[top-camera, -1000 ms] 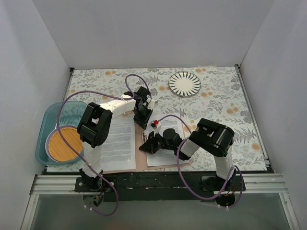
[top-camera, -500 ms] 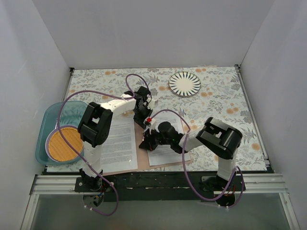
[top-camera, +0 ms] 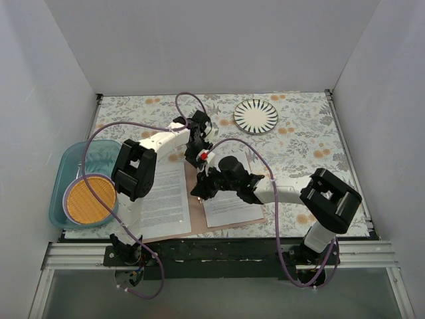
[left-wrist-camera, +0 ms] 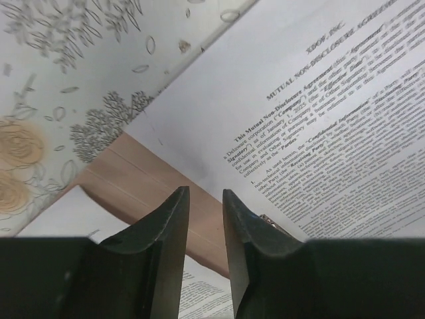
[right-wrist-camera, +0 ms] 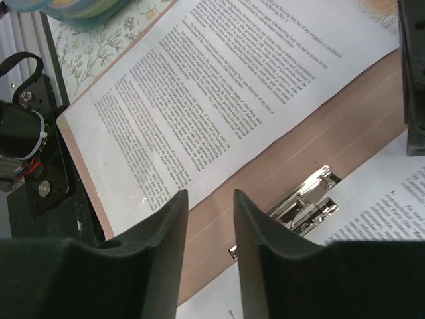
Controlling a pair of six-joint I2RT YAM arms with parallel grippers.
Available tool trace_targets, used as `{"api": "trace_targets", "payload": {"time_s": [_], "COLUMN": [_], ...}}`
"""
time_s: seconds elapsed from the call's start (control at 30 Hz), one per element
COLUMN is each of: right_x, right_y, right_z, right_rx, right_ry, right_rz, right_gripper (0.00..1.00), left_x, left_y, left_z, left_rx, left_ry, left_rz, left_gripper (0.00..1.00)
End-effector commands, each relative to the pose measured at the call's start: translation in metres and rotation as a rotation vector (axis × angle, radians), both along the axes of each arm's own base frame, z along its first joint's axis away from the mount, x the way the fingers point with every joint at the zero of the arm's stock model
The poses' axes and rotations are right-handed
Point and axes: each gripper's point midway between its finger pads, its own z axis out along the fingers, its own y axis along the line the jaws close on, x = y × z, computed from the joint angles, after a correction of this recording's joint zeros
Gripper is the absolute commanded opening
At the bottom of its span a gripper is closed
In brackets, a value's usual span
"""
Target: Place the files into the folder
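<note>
matt white paper files (right-wrist-camera: 219,86), smooth matt brown cardboard folder (right-wrist-camera: 319,139) with a shiny silver metal fastener (right-wrist-camera: 302,203)

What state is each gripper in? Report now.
Left gripper: slightly open, holding nothing.
Right gripper: slightly open, holding nothing.

From above, the arms are covering parts of the left sheet (top-camera: 166,199) and the right sheet (top-camera: 229,207). The print there is looking too small to read. The sheets are hiding most of the folder (top-camera: 194,216), so only a brown strip is showing.

In the left wrist view, a finger (left-wrist-camera: 249,239) of the left claw (left-wrist-camera: 204,193) is blocking most of the silver clip (left-wrist-camera: 269,222). The page is running off the right edge, and its small print is looking blurry.

In the right wrist view, a dark block (right-wrist-camera: 413,80) is getting cut off at the right edge, and I cannot tell what it is. The top edge is cutting off the teal tray (right-wrist-camera: 80,10).
</note>
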Motion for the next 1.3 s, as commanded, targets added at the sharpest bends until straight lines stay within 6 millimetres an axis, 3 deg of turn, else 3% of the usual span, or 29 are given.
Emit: {"api": "trace_targets", "payload": {"time_s": [0.0,0.03,0.13,0.23,0.27,0.3,0.4,0.43,0.6,0.8,1.07,1.27], "right_x": [0.000,-0.005,-0.024,-0.050,-0.058,-0.069,-0.088,-0.090,-0.100,-0.105,-0.120,-0.133], "right_y": [-0.009,-0.014,-0.023,-0.026,-0.026,-0.023,-0.012,-0.010,0.018,0.040,0.049,0.051], "right_z": [0.024,0.028,0.023,0.013,0.009,0.006,-0.006,-0.017,-0.018,-0.026,-0.043,-0.048], "right_rx": [-0.026,-0.044,-0.134,-0.198,-0.209,-0.228,-0.279,-0.324,-0.368,-0.368,-0.380,-0.374], "right_ry": [-0.133,-0.158,-0.278,-0.374,-0.384,-0.429,-0.488,-0.503,-0.605,-0.639,-0.649,-0.637], "right_rz": [-0.005,-0.006,0.014,0.046,0.053,0.077,0.097,0.102,0.090,0.107,0.176,0.222], "right_gripper": [0.46,0.48,0.59,0.88,0.98,0.99,0.99,0.98,0.98,0.99,0.99,0.99], "left_x": [0.021,0.023,0.026,0.036,0.032,0.037,0.044,0.049,0.058,0.060,0.023,0.004], "left_y": [0.003,0.005,0.029,0.072,0.086,0.108,0.137,0.141,0.157,0.165,0.169,0.168], "left_z": [0.059,0.068,0.091,0.092,0.078,0.069,0.038,0.033,0.001,-0.017,-0.041,-0.047], "left_rx": [-0.022,-0.025,-0.018,0.001,0.024,0.051,0.117,0.124,0.177,0.220,0.222,0.209], "left_ry": [-0.126,-0.148,-0.204,-0.227,-0.200,-0.196,-0.191,-0.198,-0.170,-0.157,-0.074,-0.036], "left_rz": [0.026,0.032,0.061,0.126,0.142,0.173,0.216,0.224,0.253,0.264,0.247,0.241], "left_gripper": [0.31,0.37,0.43,0.44,0.43,0.43,0.39,0.38,0.36,0.34,0.31,0.30]}}
